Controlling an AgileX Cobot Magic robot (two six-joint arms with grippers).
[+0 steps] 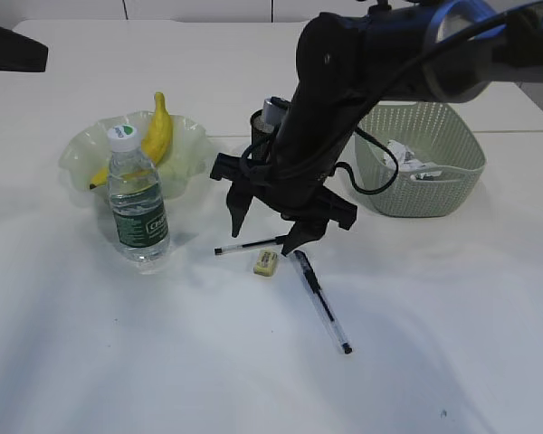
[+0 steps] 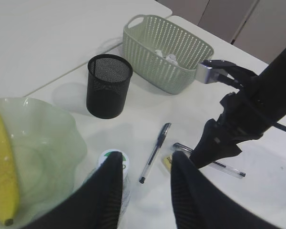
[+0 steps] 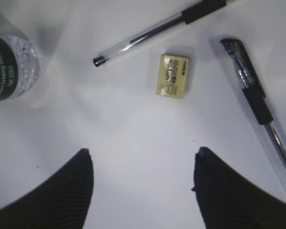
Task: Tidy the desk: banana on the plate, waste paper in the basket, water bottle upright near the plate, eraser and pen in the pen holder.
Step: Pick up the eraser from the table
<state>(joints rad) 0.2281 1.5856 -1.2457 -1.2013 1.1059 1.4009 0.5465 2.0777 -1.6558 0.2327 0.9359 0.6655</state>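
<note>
On the white worktop's middle, the right gripper hangs with jaws spread and empty above the eraser between two pens, so lowering and closing on the eraser seems next, while the left gripper, also open, waits raised at the left edge.

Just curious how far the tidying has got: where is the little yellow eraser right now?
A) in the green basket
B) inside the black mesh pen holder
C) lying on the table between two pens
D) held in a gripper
C: the eraser lies flat on the table between the two pens, with the open right gripper above it.
</note>
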